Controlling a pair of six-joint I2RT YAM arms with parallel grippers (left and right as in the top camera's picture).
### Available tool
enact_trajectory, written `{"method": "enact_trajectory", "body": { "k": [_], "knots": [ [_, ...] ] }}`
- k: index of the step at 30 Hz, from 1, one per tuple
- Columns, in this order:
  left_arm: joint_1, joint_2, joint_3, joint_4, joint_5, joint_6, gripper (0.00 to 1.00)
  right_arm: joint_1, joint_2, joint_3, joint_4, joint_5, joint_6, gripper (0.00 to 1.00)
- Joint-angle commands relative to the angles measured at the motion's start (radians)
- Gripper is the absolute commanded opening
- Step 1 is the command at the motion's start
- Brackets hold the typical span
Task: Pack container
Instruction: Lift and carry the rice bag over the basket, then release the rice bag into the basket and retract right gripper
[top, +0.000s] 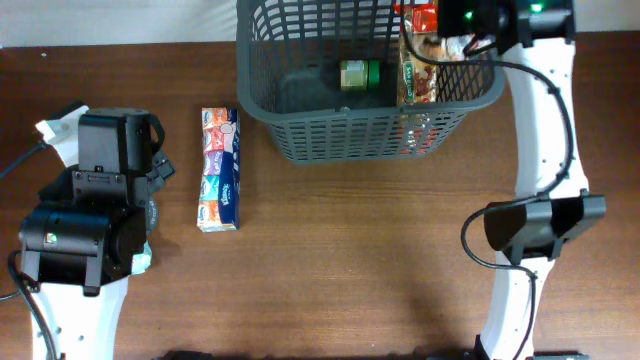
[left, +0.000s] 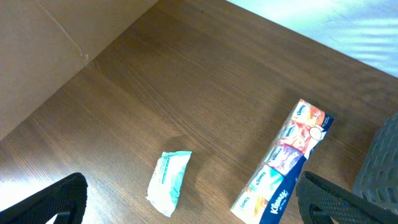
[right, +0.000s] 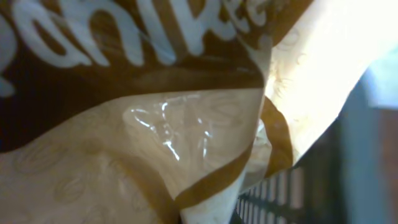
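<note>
Right gripper (top: 468, 25) clamping a snack bag (top: 418, 75) above the container (top: 300, 130); left gripper (left: 189, 202) gaping, well apart from it.

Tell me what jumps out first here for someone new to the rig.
The big dark basket at the table's far edge catches the eye first. A brown snack bag is above its right end, with the right gripper shut on it. A green jar sits inside the basket, and a colourful strip of tissue packs lies on the wood to the basket's left.
</note>
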Motion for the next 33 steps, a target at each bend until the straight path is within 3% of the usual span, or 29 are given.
{"method": "enact_trajectory", "body": {
  "k": [1,9,18,19,21,23,25,28,33],
  "knots": [
    [0.004,-0.008,0.013,0.002,0.003,-0.006,1.0,0.028,-0.014,-0.048,0.014,0.008,-0.002,0.04],
    [0.004,-0.008,0.013,0.002,0.003,-0.006,0.99,0.06,-0.014,-0.122,0.029,0.008,-0.002,0.04],
    [0.004,-0.008,0.013,0.002,0.003,-0.006,1.0,0.063,0.024,-0.143,0.026,0.015,-0.001,0.11],
    [0.004,-0.008,0.013,0.002,0.003,-0.006,1.0,0.063,0.032,-0.143,0.024,0.014,-0.001,0.17],
    [0.004,-0.008,0.013,0.002,0.003,-0.006,1.0,0.064,0.043,-0.144,0.022,0.013,0.003,0.38],
    [0.004,-0.008,0.013,0.002,0.003,-0.006,1.0,0.064,0.048,-0.144,0.022,0.012,0.003,0.47],
    [0.004,-0.008,0.013,0.002,0.003,-0.006,1.0,0.063,0.048,-0.144,0.023,0.012,0.002,0.65],
    [0.004,-0.008,0.013,0.002,0.003,-0.006,1.0,0.061,0.047,-0.143,0.024,0.015,0.002,0.74],
    [0.004,-0.008,0.013,0.002,0.003,-0.006,1.0,0.061,0.036,-0.136,0.015,0.015,0.002,0.75]
  ]
}}
